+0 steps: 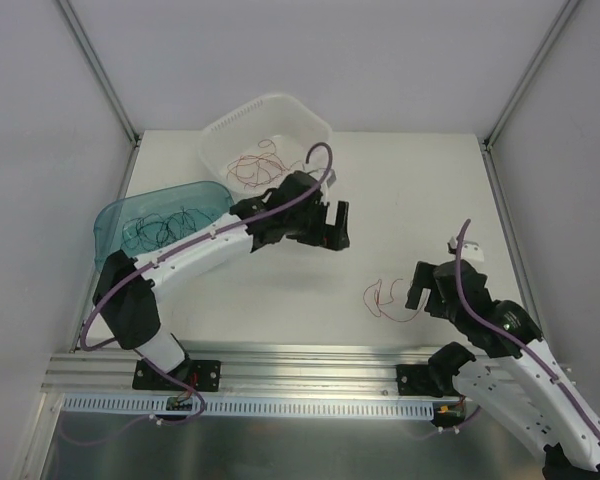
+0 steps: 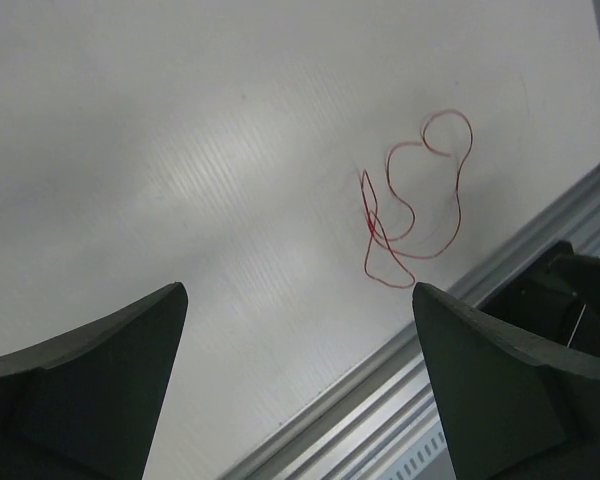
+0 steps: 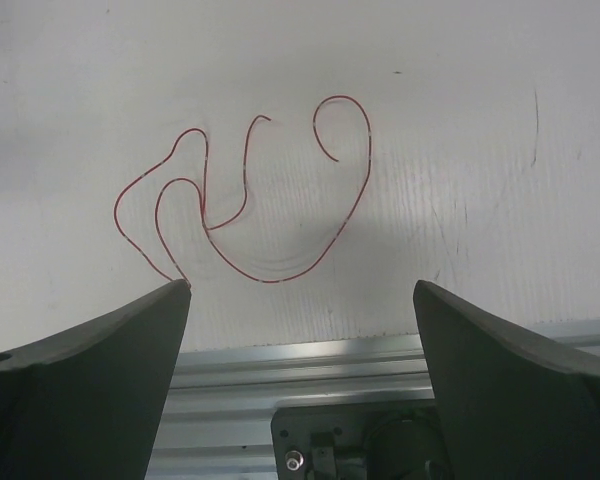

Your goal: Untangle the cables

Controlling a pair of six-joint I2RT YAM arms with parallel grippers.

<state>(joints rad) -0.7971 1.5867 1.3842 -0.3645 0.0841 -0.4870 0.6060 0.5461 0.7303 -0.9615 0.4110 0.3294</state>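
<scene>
One red cable point(image 3: 244, 195) lies loose on the table point(image 1: 400, 190) in open curls, near the front rail point(image 1: 310, 360) and just beside the right gripper point(image 1: 427, 290). More red cables point(image 1: 255, 165) sit in the clear bin point(image 1: 235, 112) at the back. Black cables point(image 1: 165, 222) sit in the teal bin point(image 1: 105, 225) at the left.

Handling, as judged: hair-thin, very light, springy, lying flat against the surface. It will likely slip from a loose pinch and flick about when lifted. The best hold appears to be where two runs meet near the middle of the curl, which gives the pads more to bite on. A lone end would be easy to miss.

Right arm: folded low, wrist pitched down toward the cable, which lies just ahead of the fingertips, not between them. Jaws spread wide, nothing held.

Left arm: stretched across the table from the left, with the left gripper point(image 1: 332, 235) just in front of the clear bin and well apart from the cable, its camera looking toward it. Jaws likewise wide apart, empty.
</scene>
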